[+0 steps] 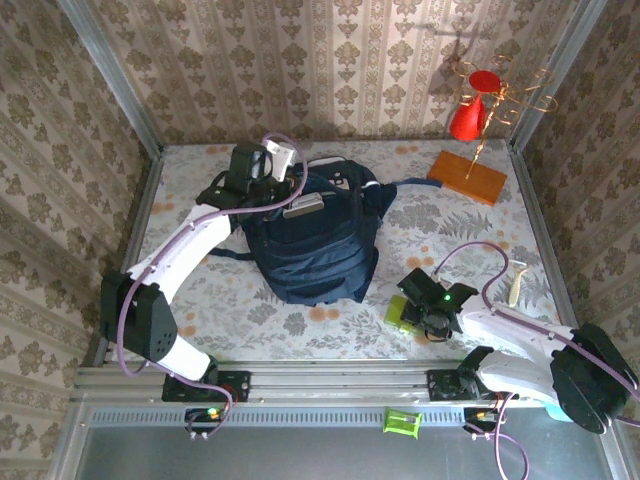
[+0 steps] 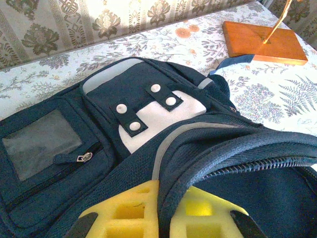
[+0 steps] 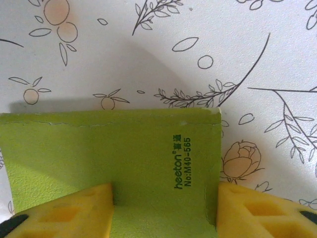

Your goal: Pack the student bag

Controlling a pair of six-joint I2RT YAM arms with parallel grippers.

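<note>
At twelve o'clock, the left gripper [image 2: 158, 218] pinches the student bag [image 1: 305, 240] rim; at four o'clock, the right gripper [image 3: 163, 208] straddles a green notebook [image 3: 114, 168], grip uncertain.

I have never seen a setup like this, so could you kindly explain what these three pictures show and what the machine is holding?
These are two robot arms bolted at the near edge of a flower-patterned table. One picture looks down from above and behind them; the other two come from a camera on each wrist, so the yellow pads at the bottom are that arm's own fingers.

The left pincer is shut on the zip edge of the student bag, a navy backpack lying flat.

The right pincer has its fingers either side of a green notebook lying on the table; whether it grips yet is unclear.

At the back stands a wooden stand with a red cone.
</note>
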